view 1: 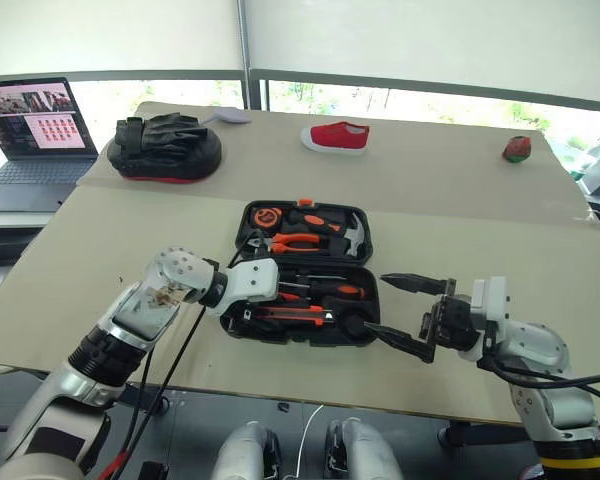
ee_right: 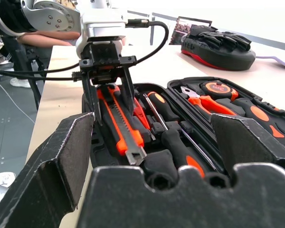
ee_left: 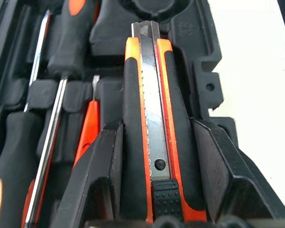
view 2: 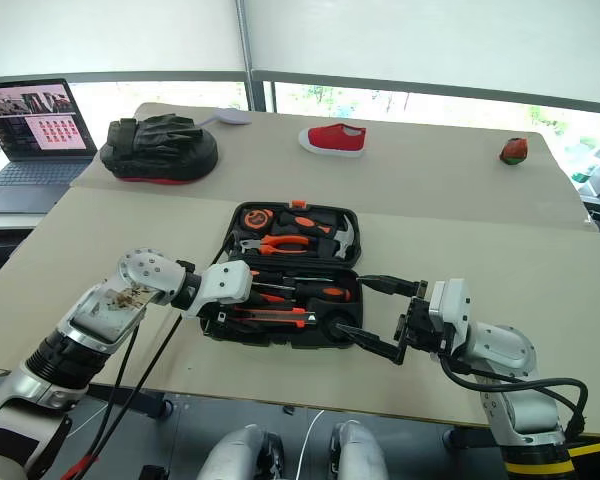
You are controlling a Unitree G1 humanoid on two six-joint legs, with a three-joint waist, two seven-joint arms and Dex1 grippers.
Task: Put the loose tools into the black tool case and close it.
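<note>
Beige worktop (view 1: pixel 430 200) under a shaded window, as I see it from the head cameras.

Item 1: black tool case (view 1: pixel 305 275), lying open and flat near the worktop's front edge, lid half to the far side. The lid half holds the pliers (view 1: pixel 298 241), a hammer (view 1: pixel 352 232) and a tape measure (view 1: pixel 265 214).

Item 2: utility knife (ee_left: pixel 149 118), orange and black, lying along the case's near row. My left claw (ee_left: pixel 154 190) straddles its slider end, one finger on each side and close against the body; I cannot tell whether they actually press it.

Item 3: two screwdrivers (ee_right: pixel 173 137) with orange-black handles, seated in the near half beside the knife. A slim orange screwdriver (ee_left: pixel 88 128) lies just beside the knife.

Item 4: my right claw (view 1: pixel 400 312), fingers spread wide apart, holding nothing, hovering just beside the case's right end.

Item 5, far side: black padded mitt (view 1: pixel 165 145), red shoe (view 1: pixel 335 136), laptop (view 1: pixel 30 130) off the left.
</note>
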